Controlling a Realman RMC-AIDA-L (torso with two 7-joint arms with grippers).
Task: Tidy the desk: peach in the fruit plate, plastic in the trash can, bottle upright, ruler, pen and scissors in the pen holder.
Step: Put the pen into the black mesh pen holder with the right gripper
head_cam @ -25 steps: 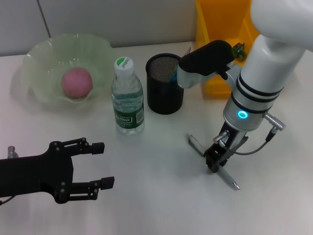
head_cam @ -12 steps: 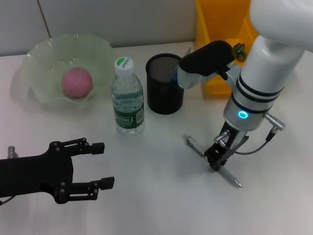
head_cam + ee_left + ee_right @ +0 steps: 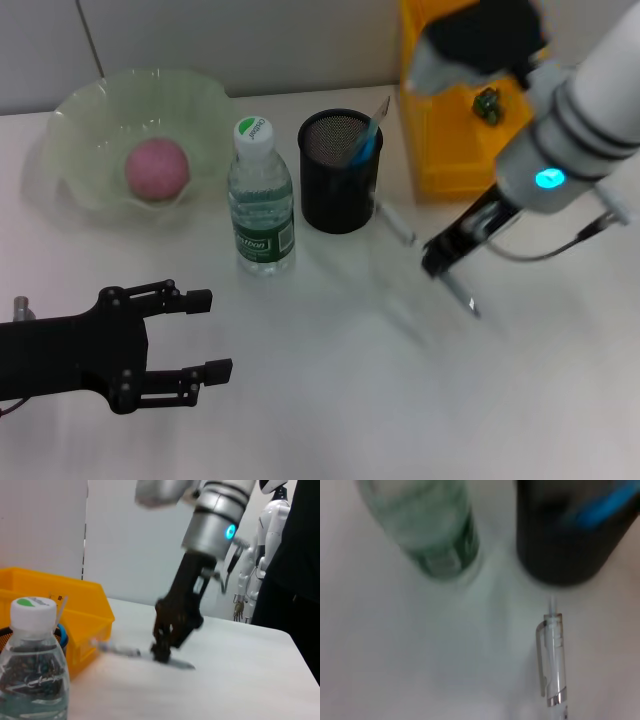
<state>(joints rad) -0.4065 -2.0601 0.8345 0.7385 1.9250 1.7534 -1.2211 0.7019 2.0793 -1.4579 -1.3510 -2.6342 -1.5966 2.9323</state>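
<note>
Pen, a slim clear-plastic clip pen [image 3: 455, 287], is pinched near its middle by the right gripper [image 3: 445, 255] and carried tilted above the white desk [image 3: 320, 400], beside the black mesh pen holder [image 3: 338, 172]. It is judged light, stiff and slippery, so a mid-barrel grip suits. The left gripper [image 3: 190, 345] hangs spread, idle.

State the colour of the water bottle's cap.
White with a green top, on the water bottle's cap; the head view shows it best.
</note>
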